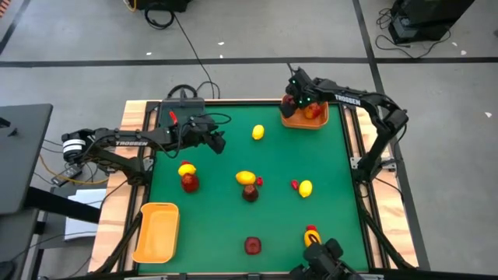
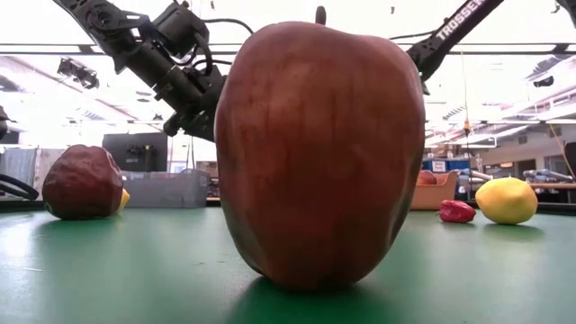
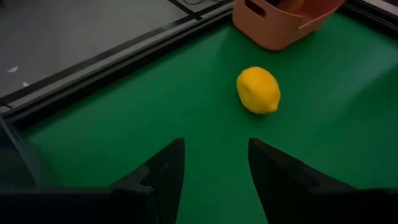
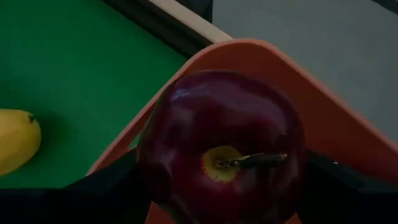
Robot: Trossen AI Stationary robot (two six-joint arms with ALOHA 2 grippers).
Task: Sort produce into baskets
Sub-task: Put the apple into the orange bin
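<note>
1. Fingers of the right gripper (image 4: pixel 221 186) are closed on a dark red apple (image 4: pixel 221 146), one on each side of it, stem end facing the wrist camera.
2. That apple hangs over the corner of the far orange bin (image 1: pixel 305 117), at the far right corner of the green surface (image 1: pixel 226 233); red-orange fruit (image 1: pixel 313 111) already lies in the bin.
3. Left fingers (image 3: pixel 165 174) are spread apart and empty, with bare green between them; the left gripper (image 1: pixel 218 142) hovers over the far left part of the surface.
4. A lemon (image 3: pixel 258 90) lies ahead of the left gripper, between it and the far bin, touching neither.
5. Another orange bin (image 1: pixel 156 232) sits at the near left corner, with nothing visible inside.
6. Left of centre, a second lemon (image 1: pixel 187 169) lies against a dark red fruit (image 1: pixel 190 183).
7. At the centre, a third lemon (image 1: pixel 246 178) sits with another dark red fruit (image 1: pixel 250 193) just beside it.
8. To the right, a fourth lemon (image 1: pixel 305 187) has a small red bit (image 1: pixel 295 185) beside it.
9. A large red apple (image 2: pixel 319 153) stands upright near the front edge, filling the low view.
</note>
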